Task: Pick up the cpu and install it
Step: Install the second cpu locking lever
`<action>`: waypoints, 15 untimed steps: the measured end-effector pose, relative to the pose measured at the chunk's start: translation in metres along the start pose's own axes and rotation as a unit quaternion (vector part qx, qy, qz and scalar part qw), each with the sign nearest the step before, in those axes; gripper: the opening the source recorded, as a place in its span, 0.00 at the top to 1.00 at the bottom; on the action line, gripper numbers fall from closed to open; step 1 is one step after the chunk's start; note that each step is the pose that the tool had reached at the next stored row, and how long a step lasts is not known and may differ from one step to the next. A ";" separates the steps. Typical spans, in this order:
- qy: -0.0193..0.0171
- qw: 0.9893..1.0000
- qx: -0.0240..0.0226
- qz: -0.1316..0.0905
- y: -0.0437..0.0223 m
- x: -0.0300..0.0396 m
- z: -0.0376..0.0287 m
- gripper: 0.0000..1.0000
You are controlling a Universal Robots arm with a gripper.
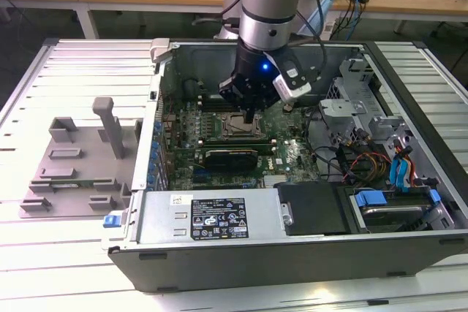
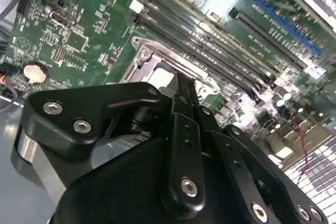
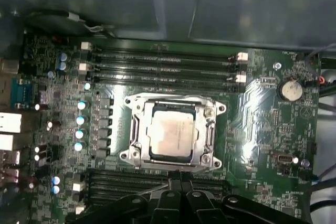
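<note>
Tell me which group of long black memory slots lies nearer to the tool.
The group right beside the tool in the first wrist view. The other group lies across the socket holding the cpu.

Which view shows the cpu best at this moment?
The first wrist view: the cpu lies flat inside the socket frame, its whole silvery top unobstructed. In the second wrist view, just a pale corner shows past the gripper. In the exterior view, the gripper sits over the socket, partly hiding it.
</note>
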State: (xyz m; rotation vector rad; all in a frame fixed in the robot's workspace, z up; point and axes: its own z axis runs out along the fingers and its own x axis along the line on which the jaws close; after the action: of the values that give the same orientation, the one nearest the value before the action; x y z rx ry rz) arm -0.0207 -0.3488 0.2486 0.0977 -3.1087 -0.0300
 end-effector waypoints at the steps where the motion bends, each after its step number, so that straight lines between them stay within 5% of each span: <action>1: 0.000 1.000 -0.003 0.000 -0.0021 0.0004 0.0001 0.89; 9: -0.002 0.999 -0.035 -0.001 -0.0264 0.0101 0.0064 0.89; 12: -0.003 0.999 -0.044 -0.001 -0.0292 0.0170 0.0084 0.89; 15: -0.003 0.999 -0.046 -0.001 -0.0293 0.0256 0.0176 0.89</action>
State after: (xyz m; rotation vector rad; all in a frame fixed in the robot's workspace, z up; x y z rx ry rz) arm -0.0450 -0.3793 0.2312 0.0999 -3.1069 -0.1730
